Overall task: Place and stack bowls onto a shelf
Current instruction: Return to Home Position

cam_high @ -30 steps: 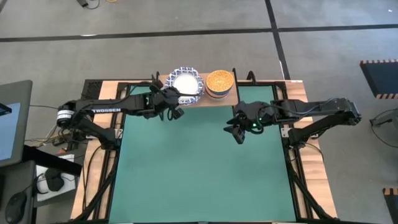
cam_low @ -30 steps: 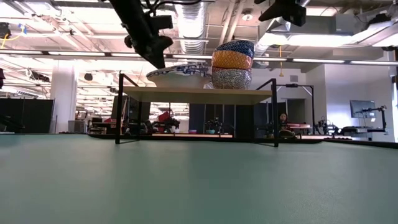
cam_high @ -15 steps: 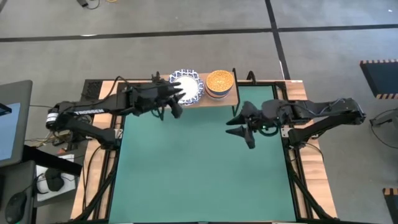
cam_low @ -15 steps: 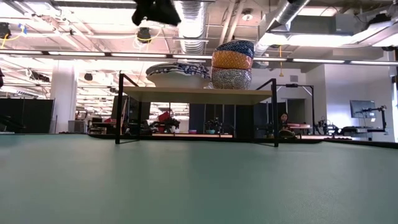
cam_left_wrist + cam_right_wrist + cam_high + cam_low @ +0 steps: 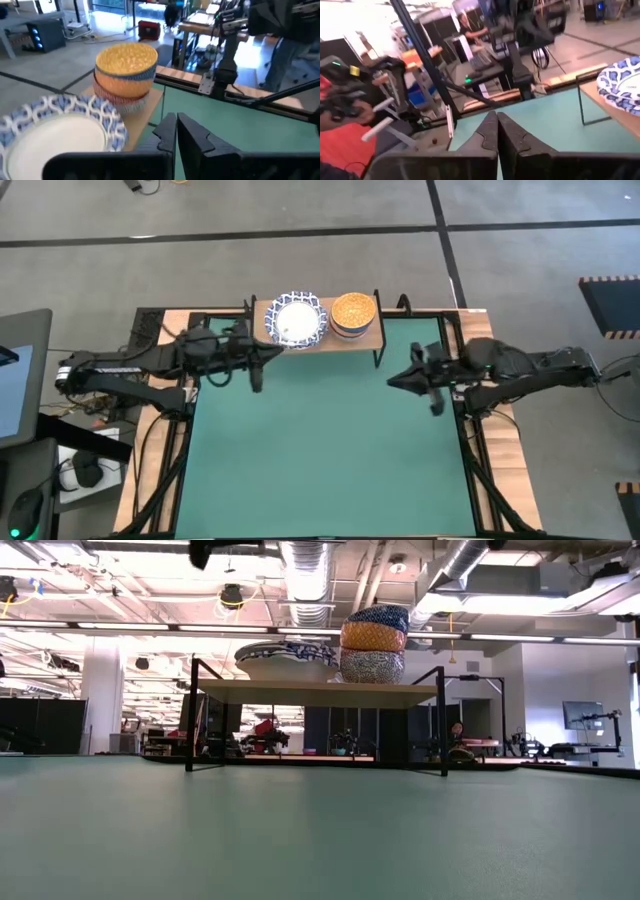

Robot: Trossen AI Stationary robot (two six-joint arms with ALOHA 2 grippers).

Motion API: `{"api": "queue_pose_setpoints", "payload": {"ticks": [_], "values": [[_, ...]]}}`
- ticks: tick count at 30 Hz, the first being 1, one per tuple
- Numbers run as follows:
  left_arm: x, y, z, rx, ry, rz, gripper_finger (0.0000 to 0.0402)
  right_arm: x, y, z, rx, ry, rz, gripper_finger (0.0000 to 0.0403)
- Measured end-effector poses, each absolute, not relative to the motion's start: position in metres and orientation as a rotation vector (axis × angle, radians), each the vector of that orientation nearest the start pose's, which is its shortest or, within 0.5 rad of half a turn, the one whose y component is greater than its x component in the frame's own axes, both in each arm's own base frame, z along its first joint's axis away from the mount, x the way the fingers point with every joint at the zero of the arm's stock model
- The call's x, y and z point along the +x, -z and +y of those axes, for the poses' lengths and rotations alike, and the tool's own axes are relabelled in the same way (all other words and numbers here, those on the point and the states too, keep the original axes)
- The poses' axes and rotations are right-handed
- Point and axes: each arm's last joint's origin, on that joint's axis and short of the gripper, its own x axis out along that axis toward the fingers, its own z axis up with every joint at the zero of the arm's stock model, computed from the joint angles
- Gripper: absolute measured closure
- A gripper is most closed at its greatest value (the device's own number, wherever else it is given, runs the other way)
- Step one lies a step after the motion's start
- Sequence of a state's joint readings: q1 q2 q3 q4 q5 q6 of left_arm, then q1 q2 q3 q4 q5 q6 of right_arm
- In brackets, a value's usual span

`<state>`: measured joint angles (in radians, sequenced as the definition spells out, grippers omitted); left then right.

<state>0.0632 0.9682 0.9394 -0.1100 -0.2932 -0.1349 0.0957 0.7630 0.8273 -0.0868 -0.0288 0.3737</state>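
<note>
While bowls [image 5: 296,319] sit stacked on the shelf [image 5: 318,693], you seem to be homing.
Left gripper [image 5: 176,120] and right gripper [image 5: 497,117] flank the shelf, pinched together, empty; retract fully.

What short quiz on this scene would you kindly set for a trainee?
1. True or false: the left gripper and the right gripper both have shut, empty jaws.
2. On the shelf, next to the white blue-rimmed bowls, the stack of small bowls stands: A lower; B taller; C level.
3. How many separate stacks stand on the shelf?
Key: 1 true; 2 B; 3 two.
</note>
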Motion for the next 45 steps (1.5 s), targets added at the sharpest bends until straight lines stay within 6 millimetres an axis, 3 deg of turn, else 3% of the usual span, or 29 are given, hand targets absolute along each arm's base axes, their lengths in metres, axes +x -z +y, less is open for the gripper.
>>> {"api": "queue_pose_setpoints", "payload": {"ticks": [5, 11, 15, 20, 27, 34, 45], "values": [[0.182, -0.319, 0.018, -0.162, -0.307, 0.02, 0.0401, 0.143, -0.349, 0.015, 0.341, -0.034, -0.001, 0.0373], [0.167, -0.276, 0.014, -0.132, -0.191, 0.081, 0.0401, 0.139, -0.318, 0.01, 0.331, 0.145, 0.235, 0.0323], [0.157, -0.271, 0.01, -0.055, -0.157, 0.083, 0.0401, 0.137, -0.321, 0.013, 0.178, 0.086, 0.173, 0.0341], [0.137, -0.265, 0.007, 0.004, -0.185, 0.008, 0.0401, 0.121, -0.327, 0.017, 0.052, -0.005, 0.009, 0.0386], [0.117, -0.241, 0.007, -0.006, -0.222, -0.034, 0.0401, 0.1, -0.302, 0.014, 0.082, -0.016, -0.053, 0.0373], [0.099, -0.24, 0.007, 0.081, -0.21, -0.027, 0.0401, 0.087, -0.284, 0.011, 0.099, -0.012, -0.098, 0.0385], [0.072, -0.236, 0.007, 0.056, -0.24, -0.096, 0.0401, 0.09, -0.233, 0.013, 0.201, -0.028, -0.044, 0.0385]]}}
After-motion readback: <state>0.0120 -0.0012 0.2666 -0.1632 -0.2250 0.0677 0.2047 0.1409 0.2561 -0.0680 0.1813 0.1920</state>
